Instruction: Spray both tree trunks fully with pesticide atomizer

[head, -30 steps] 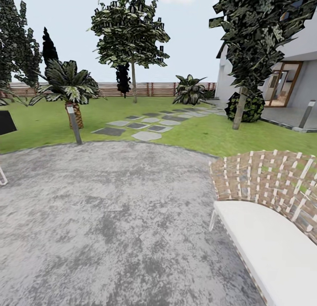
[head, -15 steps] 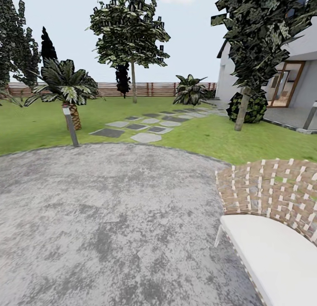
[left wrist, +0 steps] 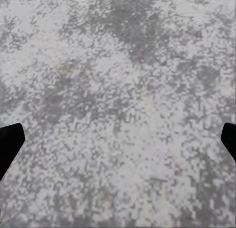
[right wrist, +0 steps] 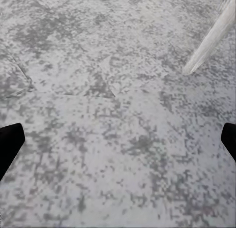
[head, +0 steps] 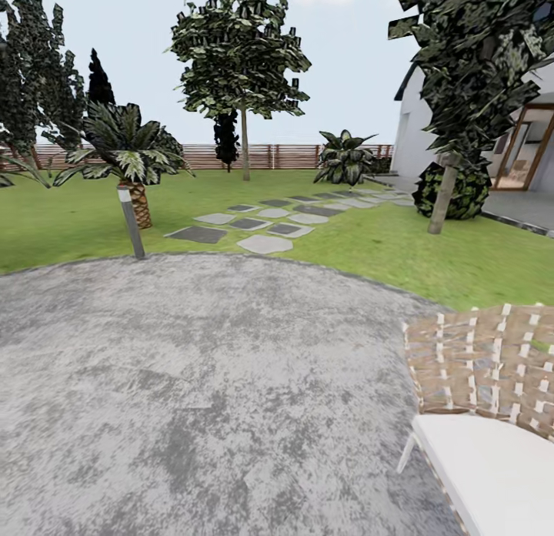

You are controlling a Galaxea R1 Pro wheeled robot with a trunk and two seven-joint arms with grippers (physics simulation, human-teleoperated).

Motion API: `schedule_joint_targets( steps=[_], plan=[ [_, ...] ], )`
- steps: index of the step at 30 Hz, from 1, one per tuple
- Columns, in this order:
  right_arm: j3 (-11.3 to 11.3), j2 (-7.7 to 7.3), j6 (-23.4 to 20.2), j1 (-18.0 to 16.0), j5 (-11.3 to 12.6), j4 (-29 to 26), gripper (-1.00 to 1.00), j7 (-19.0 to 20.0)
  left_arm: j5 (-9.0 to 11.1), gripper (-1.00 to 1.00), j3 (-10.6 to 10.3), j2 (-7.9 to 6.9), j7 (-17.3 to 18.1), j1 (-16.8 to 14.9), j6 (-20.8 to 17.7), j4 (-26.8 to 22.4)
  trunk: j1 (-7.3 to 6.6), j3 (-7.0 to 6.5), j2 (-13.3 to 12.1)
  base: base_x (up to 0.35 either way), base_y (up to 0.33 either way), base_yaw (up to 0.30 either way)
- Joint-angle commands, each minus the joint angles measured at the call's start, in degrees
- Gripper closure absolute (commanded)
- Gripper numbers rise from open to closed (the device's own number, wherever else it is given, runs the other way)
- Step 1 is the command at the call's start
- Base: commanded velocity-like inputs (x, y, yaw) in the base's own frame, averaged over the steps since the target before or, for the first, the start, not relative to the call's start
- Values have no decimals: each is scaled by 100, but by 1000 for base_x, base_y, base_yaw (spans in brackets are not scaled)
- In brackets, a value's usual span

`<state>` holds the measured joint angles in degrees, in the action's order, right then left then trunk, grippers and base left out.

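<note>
The pesticide atomizer is out of view. Several trees stand on the lawn ahead in the head view. One is at the far middle, with a thin pale tree trunk (head: 245, 147). Another is at the right near the house, with a leaning grey-brown tree trunk (head: 442, 201) under dark foliage. My left gripper (left wrist: 118, 144) hangs open over mottled grey paving, its dark fingertips (left wrist: 9, 142) wide apart with nothing between them. My right gripper (right wrist: 118, 144) is open the same way over paving, near a white chair leg (right wrist: 209, 41).
A round grey paved patio (head: 192, 382) lies in front of me. A wicker chair (head: 485, 374) with a white cushion stands close at the right. A short lamp post (head: 131, 222) and a small palm (head: 131, 155) stand at the left. Stepping stones (head: 265, 224) cross the lawn toward a fence (head: 285, 156) and the house (head: 531, 147).
The whole head view has shifted, so the camera has moved. The chair now sits lower and further right in the picture, and the trees further right. A dark object at the left edge has left the view.
</note>
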<state>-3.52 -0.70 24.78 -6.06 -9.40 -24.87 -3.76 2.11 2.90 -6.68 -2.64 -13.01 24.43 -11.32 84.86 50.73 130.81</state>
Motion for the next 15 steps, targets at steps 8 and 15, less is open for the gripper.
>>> schedule_joint_targets(
  steps=[8, 15],
  plan=[
    [0, 0, 0, 0, 0, 0, -100, -1, 0, -100, 0, 0, -7, 0, 0, -2, 0, -12, 0, 339, 0, 273],
    [0, 0, 0, 0, 0, 0, -100, -1, 0, -100, 6, 0, -8, 0, 0, 0, 0, -38, 0, 339, 0, 272]
  ],
)
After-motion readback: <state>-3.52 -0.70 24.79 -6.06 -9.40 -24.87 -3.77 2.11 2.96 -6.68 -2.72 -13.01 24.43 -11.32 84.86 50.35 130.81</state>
